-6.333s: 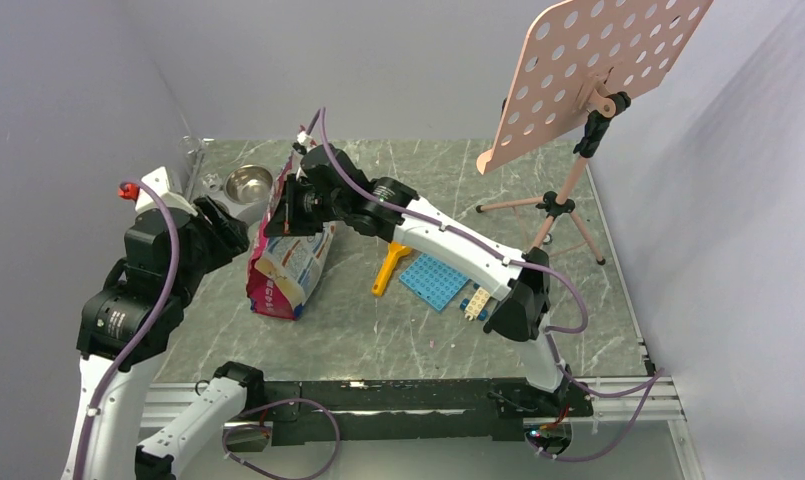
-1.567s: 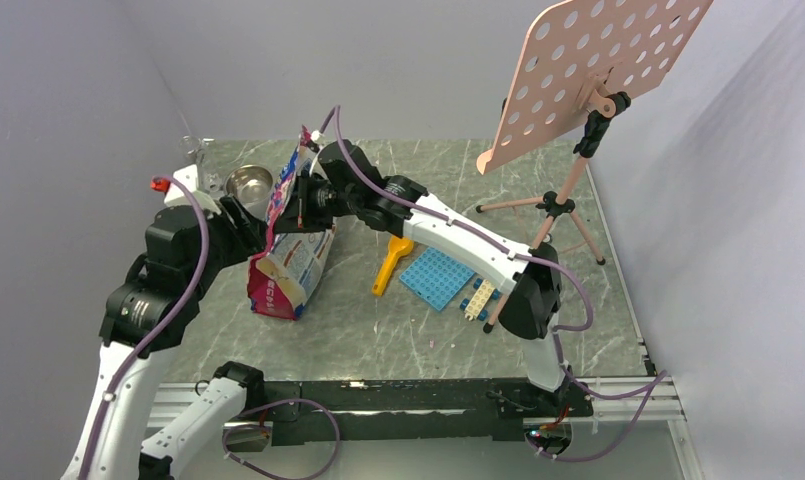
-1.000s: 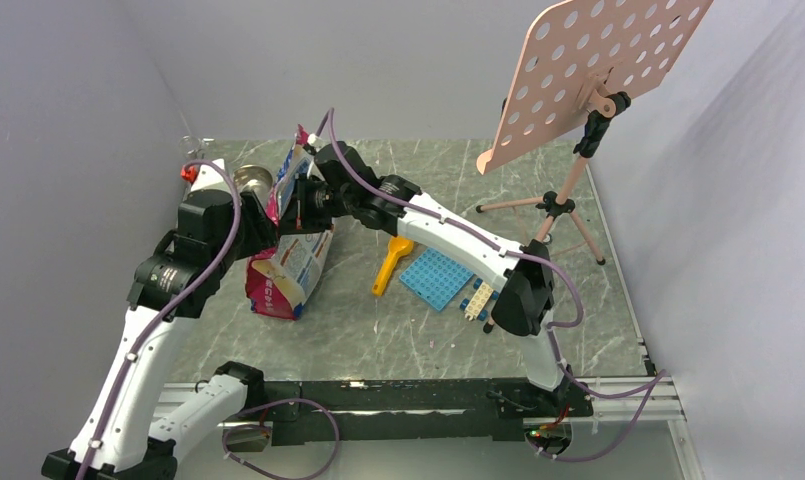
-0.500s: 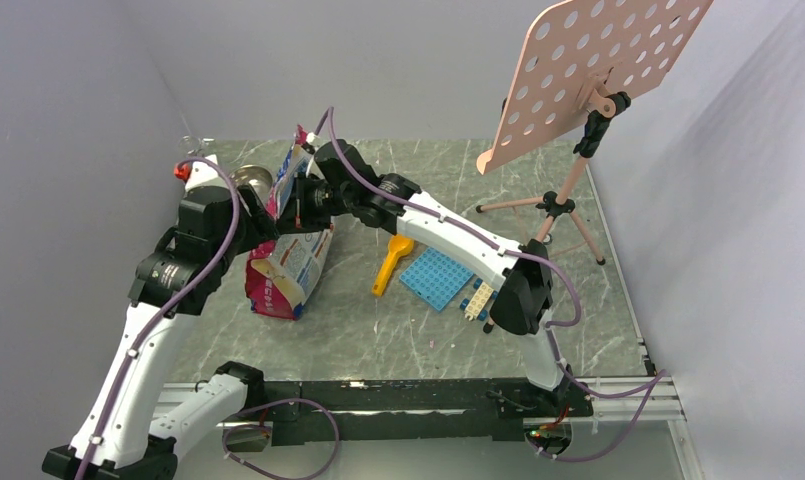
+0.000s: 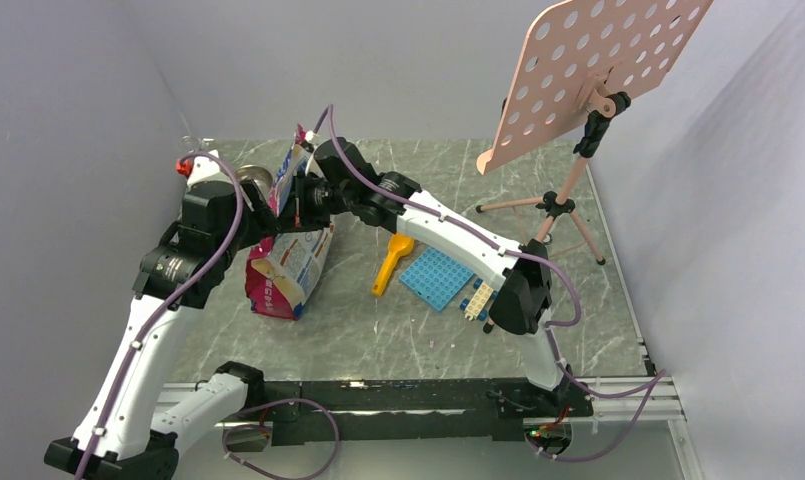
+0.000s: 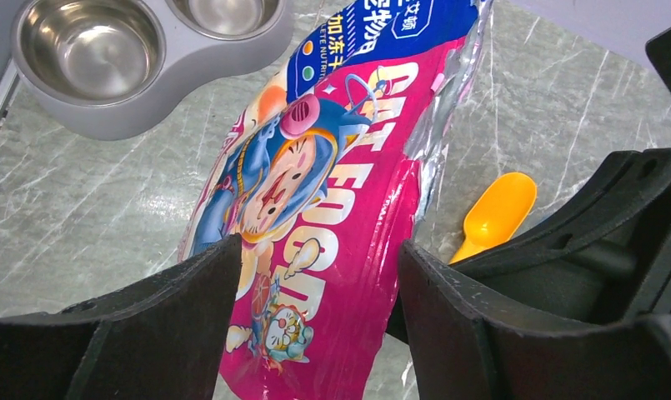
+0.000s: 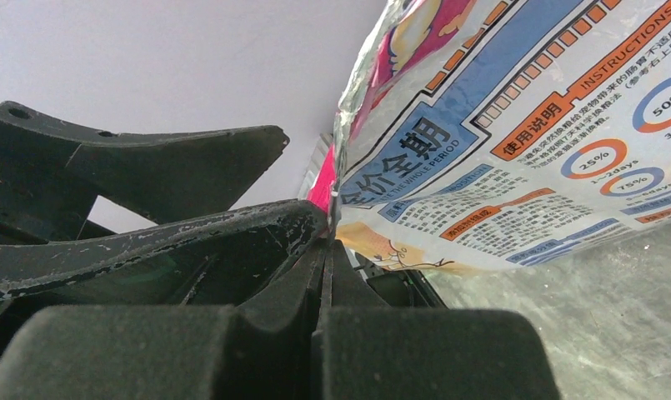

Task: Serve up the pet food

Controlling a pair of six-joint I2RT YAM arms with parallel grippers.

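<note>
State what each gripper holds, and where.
Right gripper pinches the pink pouch by its foil side edge; left gripper open astride it, holding nothing.

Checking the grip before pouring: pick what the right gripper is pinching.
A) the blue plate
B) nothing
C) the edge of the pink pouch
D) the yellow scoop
C: the right wrist view shows the right gripper shut on the foil edge of the pouch, while the scoop lies on the table.
</note>
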